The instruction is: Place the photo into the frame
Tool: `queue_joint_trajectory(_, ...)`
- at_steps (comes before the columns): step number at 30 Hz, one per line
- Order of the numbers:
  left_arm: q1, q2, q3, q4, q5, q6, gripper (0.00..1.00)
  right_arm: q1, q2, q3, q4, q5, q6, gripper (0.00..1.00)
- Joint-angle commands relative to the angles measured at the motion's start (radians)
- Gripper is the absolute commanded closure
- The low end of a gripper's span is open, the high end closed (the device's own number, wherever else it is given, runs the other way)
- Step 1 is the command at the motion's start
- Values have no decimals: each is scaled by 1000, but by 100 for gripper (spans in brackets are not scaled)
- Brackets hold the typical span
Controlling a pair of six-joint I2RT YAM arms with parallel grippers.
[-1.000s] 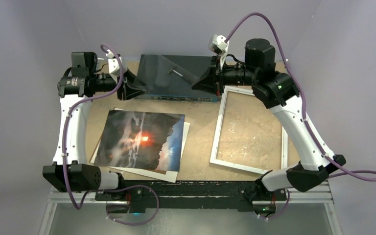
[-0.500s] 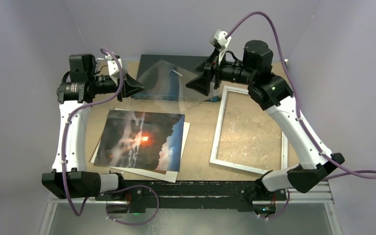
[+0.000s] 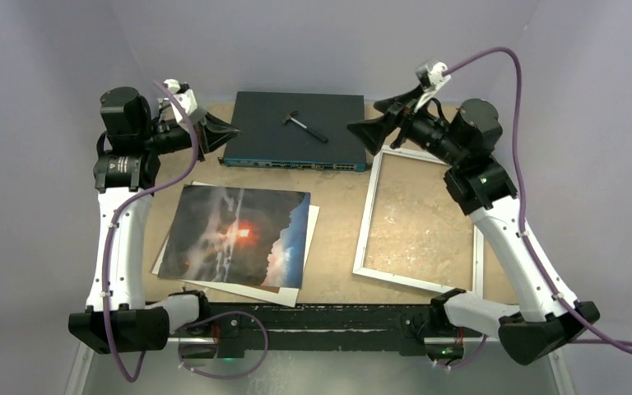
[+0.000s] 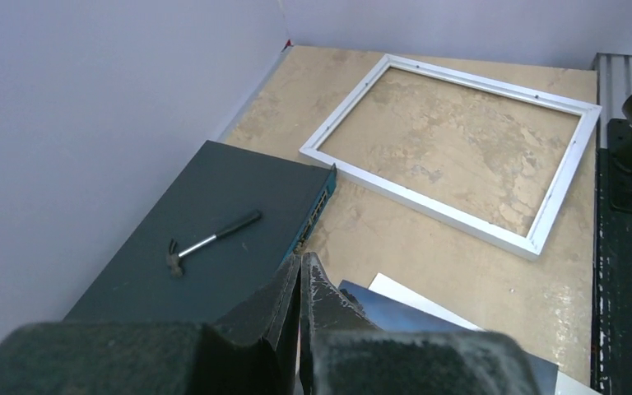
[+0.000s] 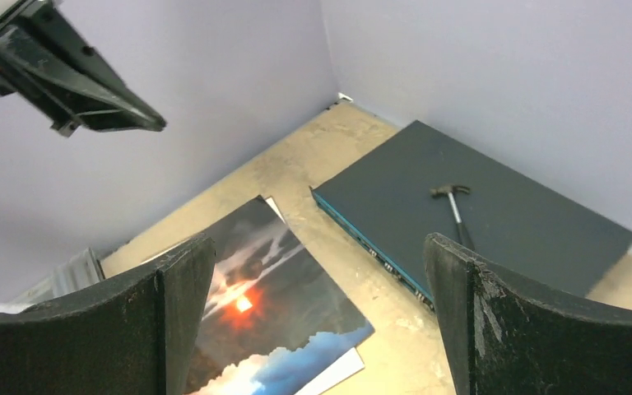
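The photo (image 3: pixel 239 234), a dark cloudy print with an orange glow, lies flat at the table's left on a white sheet (image 3: pixel 313 220). The white frame (image 3: pixel 368 210) lies flat at the right, with bare table showing inside it. My left gripper (image 3: pixel 232 129) hovers shut and holds nothing, by the left end of the dark box. My right gripper (image 3: pixel 364 118) hangs wide open and holds nothing above the frame's far left corner. The left wrist view has the frame (image 4: pixel 411 197) and a blue photo corner (image 4: pixel 395 317). The right wrist view looks down on the photo (image 5: pixel 263 296).
A dark flat switch box (image 3: pixel 292 130) lies at the back centre with a small hammer (image 3: pixel 304 125) on top. Purple walls close in at the back and both sides. The arm bases and a black rail (image 3: pixel 321 317) line the near edge.
A clear sheet held between both grippers over the box no longer shows between them. The right gripper opened and drew back and to the right. The left gripper shut and rose a little.
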Motion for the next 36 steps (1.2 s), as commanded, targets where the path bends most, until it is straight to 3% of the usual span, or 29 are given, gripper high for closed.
queue_joint_trajectory(1,4,-5,-26,-2,-62,22,100,-37,-41,-145,187,4,144,1)
queue_joint_trajectory(7,4,64,-66,-246,-312,362,100,-14,2,-295,264,-44,164,1)
queue_joint_trajectory(12,71,151,-150,-192,-591,391,100,200,93,-402,196,194,221,1)
queue_joint_trajectory(17,270,299,-145,-157,-703,366,94,255,192,-508,353,190,358,1)
queue_joint_trajectory(21,361,345,-162,-94,-871,358,72,299,273,-437,348,281,327,1)
queue_joint_trajectory(27,377,321,-287,148,-1188,379,70,319,459,-295,354,409,299,1)
queue_joint_trajectory(32,423,416,-260,102,-1265,380,69,361,617,-197,369,480,283,1)
queue_joint_trajectory(33,438,441,-243,64,-1246,376,65,377,645,-180,370,493,277,1)
queue_joint_trajectory(35,468,487,-208,-19,-1192,368,33,410,691,-145,367,519,267,1)
queue_joint_trajectory(36,481,506,-193,-49,-1166,372,22,428,708,-132,369,525,263,1)
